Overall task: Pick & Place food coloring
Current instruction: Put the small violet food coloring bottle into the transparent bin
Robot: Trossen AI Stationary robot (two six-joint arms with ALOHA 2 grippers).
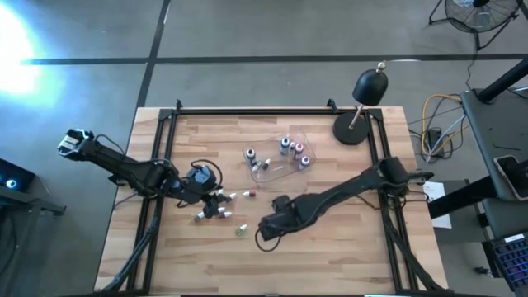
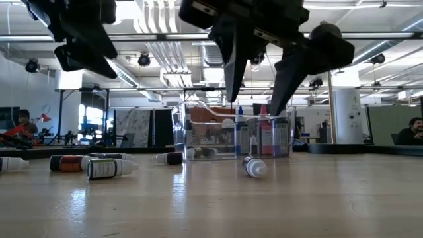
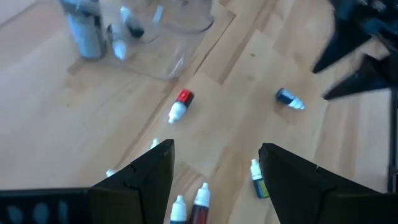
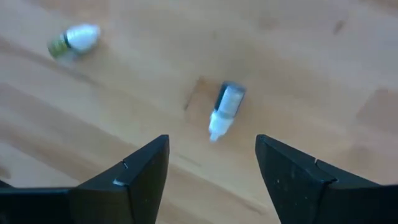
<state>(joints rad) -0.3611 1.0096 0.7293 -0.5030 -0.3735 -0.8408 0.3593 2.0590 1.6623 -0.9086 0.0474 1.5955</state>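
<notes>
- Counter (image 1: 330, 256): a pale wood-plank surface inside a dark metal frame, standing on a grey floor; a black lamp (image 1: 369, 89) rests on its round base at the far right corner.
- Clear plastic tub (image 1: 280, 158): sits near the counter's middle, toward the far side, holding several upright food coloring bottles (image 1: 294, 149); in the low view, blue and red caps show through its wall.
- Loose bottles on the counter: one just beside the tub (image 1: 248, 154); a white-capped red one (image 3: 181, 104) lying flat near the tub; a small cluster (image 1: 216, 208) lying beneath the left arm; a single green-labelled bottle (image 1: 241, 229) nearer the front edge.
- Left end effector (image 3: 214, 180): hovers above the cluster, fingers spread, holding nothing.
- Right end effector (image 4: 211, 180): hangs above the counter front of centre, fingers spread and empty; a white-capped dark blue bottle (image 4: 224, 109) lies flat on the wood beyond the gap between them, with the green-labelled bottle well apart to one side.
- Background, low view: an open hall with ceiling pipes; seated people show at both picture edges.
</notes>
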